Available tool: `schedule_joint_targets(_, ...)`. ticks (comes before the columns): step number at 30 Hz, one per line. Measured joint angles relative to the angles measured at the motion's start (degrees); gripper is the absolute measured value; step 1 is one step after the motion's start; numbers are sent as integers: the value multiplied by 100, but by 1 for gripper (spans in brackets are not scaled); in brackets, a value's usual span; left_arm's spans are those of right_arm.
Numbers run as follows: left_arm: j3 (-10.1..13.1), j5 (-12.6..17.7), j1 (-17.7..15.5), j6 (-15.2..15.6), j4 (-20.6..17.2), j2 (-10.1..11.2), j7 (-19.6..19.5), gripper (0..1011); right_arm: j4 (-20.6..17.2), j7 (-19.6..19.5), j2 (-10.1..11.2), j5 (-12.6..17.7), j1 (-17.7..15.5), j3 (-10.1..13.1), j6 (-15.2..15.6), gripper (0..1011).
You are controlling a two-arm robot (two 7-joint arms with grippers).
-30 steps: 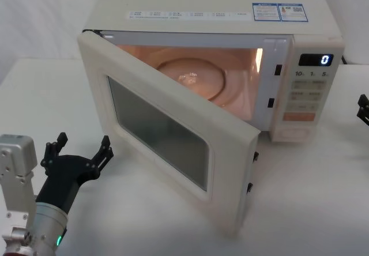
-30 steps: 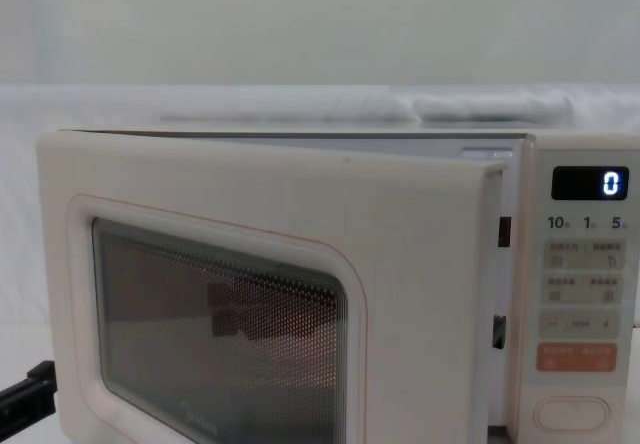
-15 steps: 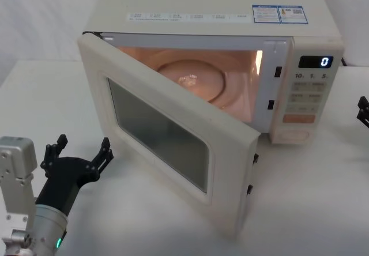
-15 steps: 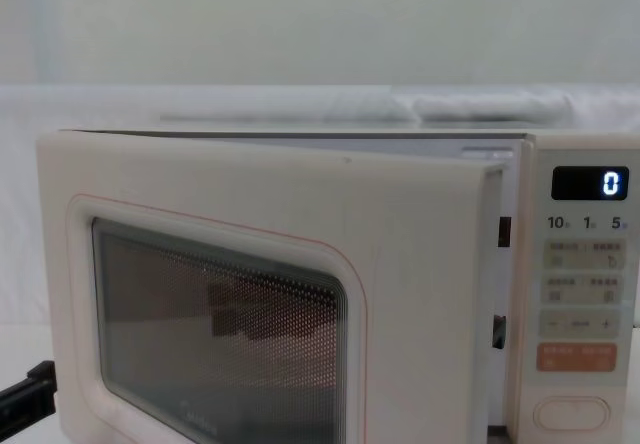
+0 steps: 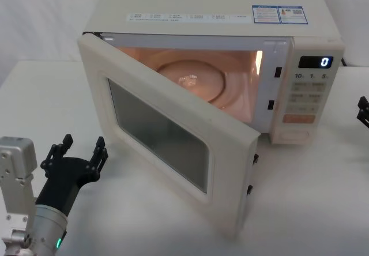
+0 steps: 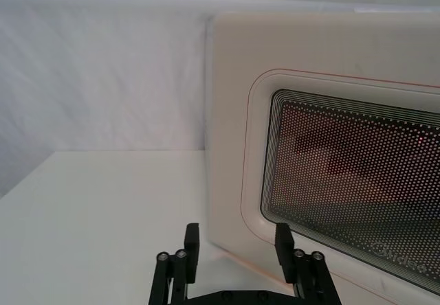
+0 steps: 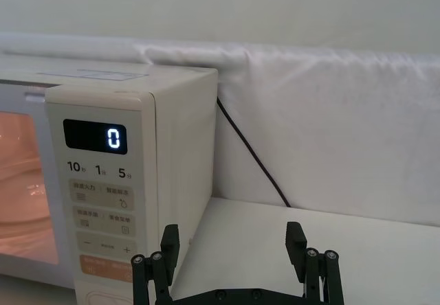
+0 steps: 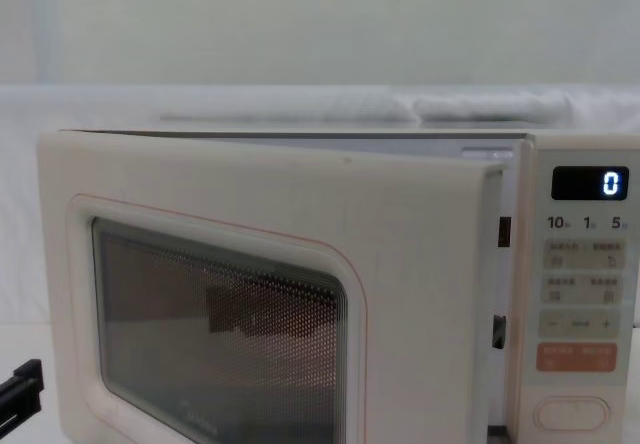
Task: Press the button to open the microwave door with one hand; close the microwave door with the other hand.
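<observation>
Black and skeletal, the left gripper (image 5: 81,150) hangs low at the robot's left with its fingers spread wide and nothing between them, near the outer face of the microwave door (image 5: 167,135) but clear of it. The left wrist view has the same spread fingertips (image 6: 283,238) just in front of the door's lower corner, by the dark mesh window (image 6: 357,181).

That large cream plastic door with its dark rounded window and thin pink outline stands swung well open on its left-hand hinge, free edge pointing toward the robot; the lit orange cavity and round glass turntable (image 5: 190,80) show behind it. I judge it a light, stiff panel that pivots freely, so a flat push serves better than a pinch. The window looks the more delicate part and the glossy plastic may let a fingertip slide, so I would press on the cream frame toward the free edge, where leverage is greatest, and ease off before the latch.

Further right sits the narrow cream control panel (image 5: 307,97), its display reading 0, with the wide cream pill-shaped button (image 5: 296,134) at the bottom, untouched now.

At the far right the right gripper (image 7: 234,243) hovers beside the microwave, fingers also wide and empty.
</observation>
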Motion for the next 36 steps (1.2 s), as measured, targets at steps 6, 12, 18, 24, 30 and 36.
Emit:
schedule_joint_targets(6, 0, 0, 0, 0, 0, 0, 0, 571, 0, 0, 0, 0, 0, 0, 0, 1002)
schedule_joint_targets(12, 0, 0, 0, 0, 0, 0, 0, 362, 0, 0, 0, 0, 0, 0, 0, 1002)
schedule_joint_targets(18, 0, 0, 0, 0, 0, 0, 0, 180, 0, 0, 0, 0, 0, 0, 0, 1002)
schedule_joint_targets(24, 0, 0, 0, 0, 0, 0, 0, 0, 0, 0, 0, 0, 0, 0, 0, 1002)
schedule_joint_targets(30, 0, 0, 0, 0, 0, 0, 0, 0, 0, 0, 0, 0, 0, 0, 0, 1002)
schedule_joint_targets(36, 0, 0, 0, 0, 0, 0, 0, 0, 0, 0, 0, 0, 0, 0, 0, 1002)
